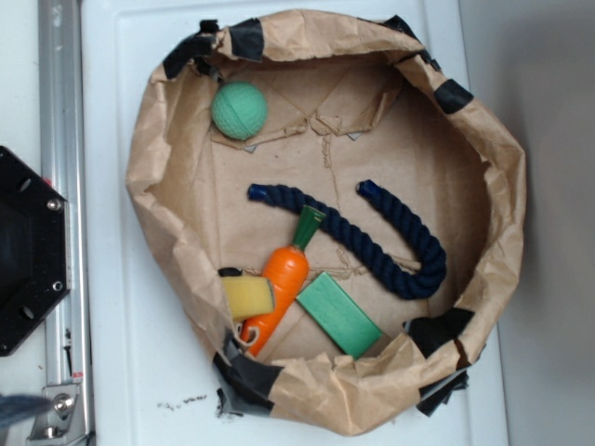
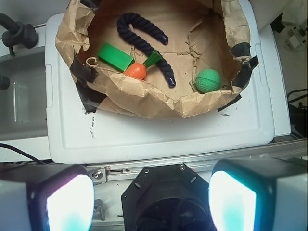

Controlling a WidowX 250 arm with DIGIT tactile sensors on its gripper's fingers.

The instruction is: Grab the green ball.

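White surface (image 1: 167, 372) carries a crumpled paper bag (image 1: 507, 214), rim taped black. Green ball (image 1: 239, 110) sits upper left inside it, apart from the rope (image 1: 372, 246). Gripper (image 2: 144, 202) at wrist view's bottom, jaws released, spread wide, well back from bag

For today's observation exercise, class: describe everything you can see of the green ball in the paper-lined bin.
The green ball is small, round and mint green, with a matte, slightly textured surface and faint curved seam lines. It looks whole. It rests on the brown paper floor near the crumpled paper wall, apart from the rope, the carrot and the other toys. Nothing grips it; the hand's fingers are far back, outside the bin.
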